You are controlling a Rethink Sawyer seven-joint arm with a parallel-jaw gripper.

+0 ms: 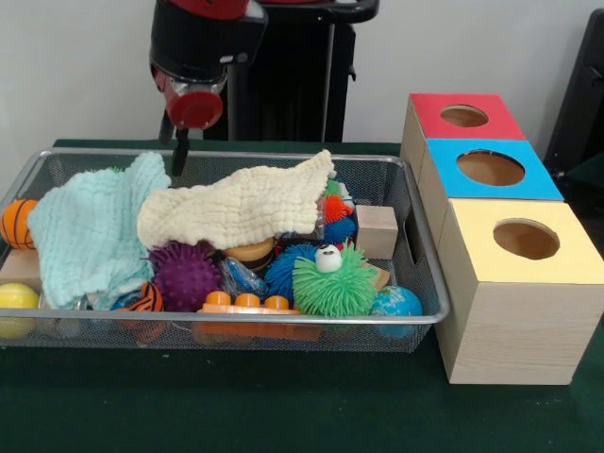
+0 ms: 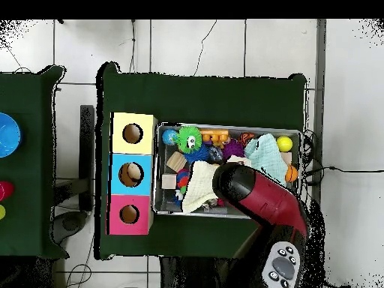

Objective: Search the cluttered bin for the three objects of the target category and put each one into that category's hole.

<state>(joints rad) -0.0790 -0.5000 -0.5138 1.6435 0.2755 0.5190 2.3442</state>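
The wire-mesh bin (image 1: 236, 320) lies across the table, full of toys and cloths. My gripper (image 1: 179, 157) hangs over the bin's far left part, above the gap between a mint cloth (image 1: 90, 231) and a pale yellow cloth (image 1: 236, 208), holding nothing that I can see. In the overhead view the red arm (image 2: 251, 191) covers the gripper and the bin's (image 2: 229, 127) near side. The hole (image 1: 490, 167) in the blue-topped box is to the right of the bin, between the red and yellow boxes. It also shows in the overhead view (image 2: 131, 174).
In the bin lie a purple spiky ball (image 1: 184, 274), a green fuzzy ball (image 1: 335, 283), a blue spiky ball (image 1: 283, 269), a globe ball (image 1: 396, 302), a wooden block (image 1: 377, 231), an orange brick (image 1: 247, 304), an orange ball (image 1: 17, 222) and a yellow ball (image 1: 17, 297). The cloths hide what is under them.
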